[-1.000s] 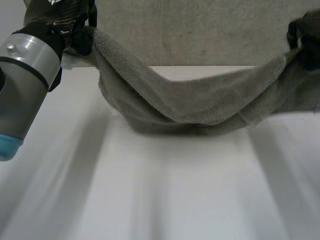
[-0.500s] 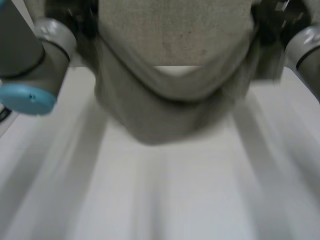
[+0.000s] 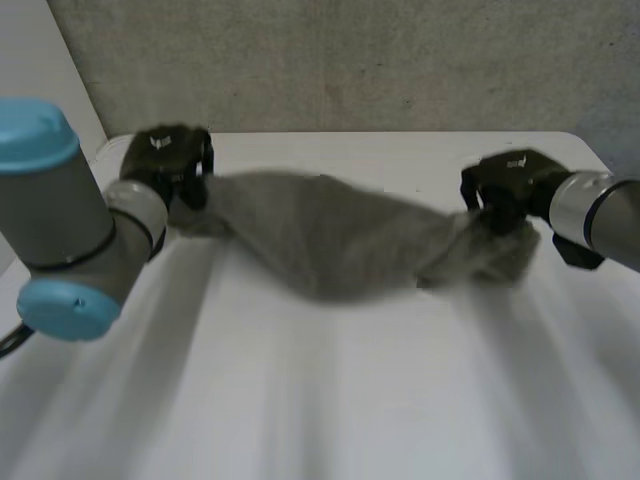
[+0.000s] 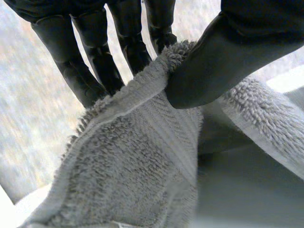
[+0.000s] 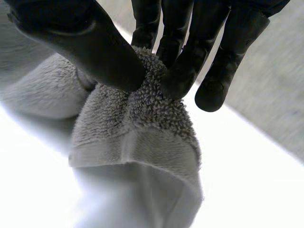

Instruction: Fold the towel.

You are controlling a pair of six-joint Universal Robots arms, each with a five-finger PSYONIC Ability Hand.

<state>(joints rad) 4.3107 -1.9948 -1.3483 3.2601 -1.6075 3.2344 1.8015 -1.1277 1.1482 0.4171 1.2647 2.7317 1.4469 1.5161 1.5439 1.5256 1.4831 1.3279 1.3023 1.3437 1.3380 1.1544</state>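
The black left hand (image 3: 170, 165) clamps thumb against fingers on the left end of the grey terry towel (image 3: 335, 235). The black right hand (image 3: 505, 185) pinches its right end likewise. The towel stretches, bunched, between them over the far part of the white table (image 3: 320, 400).

**Grey towel (image 3: 340, 235) held stretched between both ends**

The towel is made of looped terry, with a flat woven band along its edge. It is bunched into a long, loose roll across the far part of the white table (image 3: 330, 400), and its middle sags to the tabletop. One end is pinched by the left hand (image 3: 170, 160), the other by the right hand (image 3: 505, 185).
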